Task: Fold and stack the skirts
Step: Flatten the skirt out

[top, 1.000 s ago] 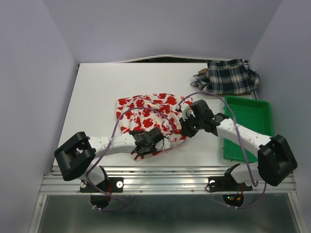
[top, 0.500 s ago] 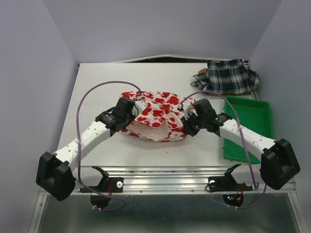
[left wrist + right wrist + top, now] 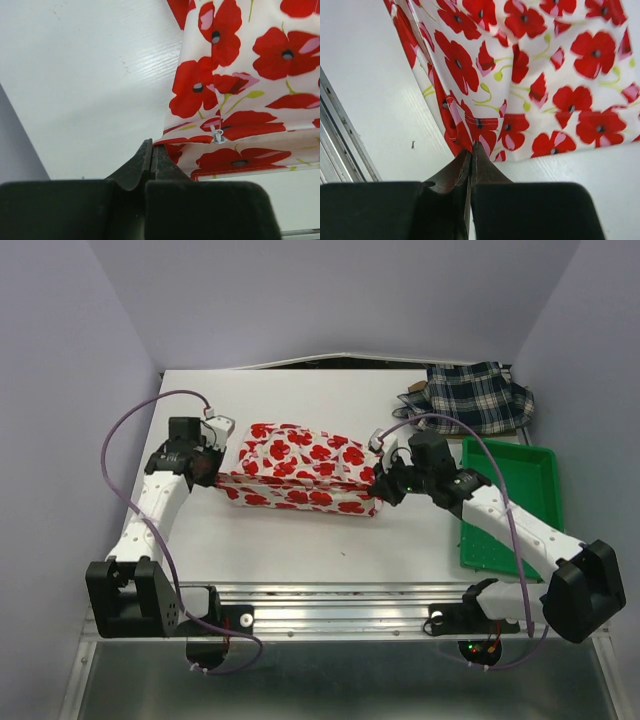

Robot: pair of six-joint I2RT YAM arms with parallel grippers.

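Now | my left gripper (image 3: pixel 212 468) pinches the flowered skirt (image 3: pixel 300 466) | my right gripper (image 3: pixel 384 484) pinches its far end | cloth stretched between

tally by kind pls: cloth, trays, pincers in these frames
Skirts: 2, floral skirt, plaid skirt
Brown cloth at the plaid's left edge: 1, too hidden to name
Tray: 1, green
Pincers: 2, left pincer, right pincer, both shut on floral skirt
Total: 6

The white table (image 3: pixel 300 540) bears the flowered skirt (image 3: pixel 300 465) centrally, the plaid skirt (image 3: pixel 475 398) far right, a green tray (image 3: pixel 515 475) beside it.
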